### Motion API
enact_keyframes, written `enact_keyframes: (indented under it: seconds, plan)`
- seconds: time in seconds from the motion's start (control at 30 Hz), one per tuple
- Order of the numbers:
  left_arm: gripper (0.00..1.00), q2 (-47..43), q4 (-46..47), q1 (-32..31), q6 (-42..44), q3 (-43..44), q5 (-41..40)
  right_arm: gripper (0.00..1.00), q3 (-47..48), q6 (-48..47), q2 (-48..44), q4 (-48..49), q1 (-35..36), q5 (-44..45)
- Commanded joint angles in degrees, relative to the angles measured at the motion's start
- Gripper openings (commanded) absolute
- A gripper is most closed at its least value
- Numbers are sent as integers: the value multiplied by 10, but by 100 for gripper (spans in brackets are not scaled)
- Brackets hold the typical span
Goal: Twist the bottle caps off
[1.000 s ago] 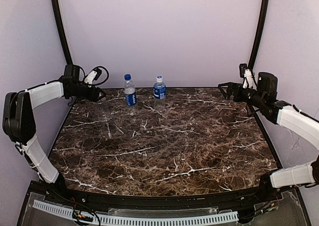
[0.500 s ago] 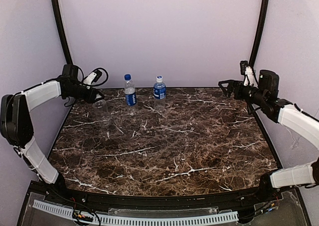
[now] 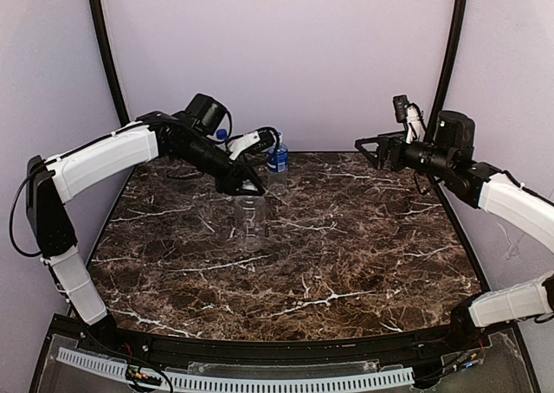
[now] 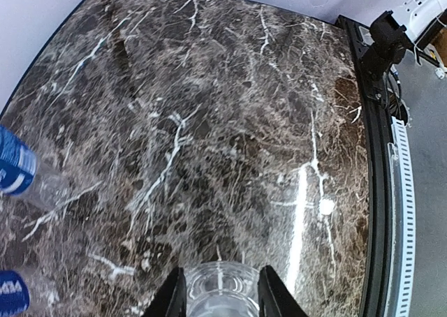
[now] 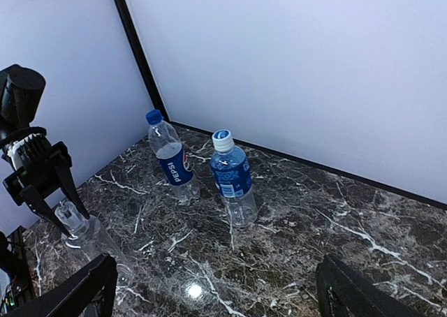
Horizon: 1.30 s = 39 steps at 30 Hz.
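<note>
Bottle (image 3: 249, 228) upright, long axis vertical, neck in left pincer (image 3: 246, 190)

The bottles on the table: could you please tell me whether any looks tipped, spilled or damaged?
Nothing stands out. The Pepsi bottle and the other labelled bottle stand upright and capped; the left gripper grips the unlabelled bottle upright. No spill shows.

setting: robot lab booth | cues: plain lilac walls (image 3: 286, 55), marble-patterned table (image 3: 346, 254), mounted arms (image 3: 104, 159)
</note>
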Motion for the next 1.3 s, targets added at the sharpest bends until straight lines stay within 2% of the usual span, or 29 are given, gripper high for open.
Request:
enact_keyframes:
  seconds: [0.0,0.07,0.13,0.17,0.27,0.37,0.43,0.53,0.77,0.83,0.87,0.9,0.93,0.97,1.03,1.17,1.27]
  plan:
    - [1,20,-96,-37,-6,114,-39,98,25,-41,-13,-21,28,-14]
    - [1,22,-113,-39,1,152,-61,98,11,-43,-22,-12,28,-15]
    - [1,8,-85,-40,3,143,-75,99,-8,-50,-27,-6,29,-18]
    - [1,2,-38,-42,-2,129,-71,99,-18,-54,-25,-5,29,-18]
    - [1,-27,92,-52,-28,13,-39,99,-40,-69,-19,-12,32,-17]
    - [1,-43,242,-73,-19,-93,-26,99,-49,-89,-15,-29,36,-28]
    - [1,-46,292,-87,-6,-149,-17,99,-49,-104,-16,-42,40,-38]
    - [1,-33,315,-96,-29,-177,3,99,-53,-110,-18,-43,46,-52]
    - [1,18,261,-99,-24,-155,16,97,-55,-105,-7,-43,87,-24]
    - [13,27,245,-99,-25,-149,21,97,-51,-106,-2,-53,98,-17]
    - [37,27,243,-99,-26,-149,26,97,-48,-108,0,-60,105,-15]
    - [50,26,245,-99,-26,-148,34,97,-44,-110,2,-65,110,-10]
    - [83,24,257,-98,-32,-148,35,97,-37,-112,5,-71,114,-4]
    - [95,20,263,-99,-36,-146,33,97,-28,-113,8,-77,118,3]
    - [98,12,276,-98,-45,-136,23,98,-8,-112,19,-95,126,23]
    - [99,-14,271,-97,-53,-110,13,96,45,-77,50,-142,143,84]
    - [99,-70,282,-95,-48,-147,20,96,64,-46,64,-165,172,135]
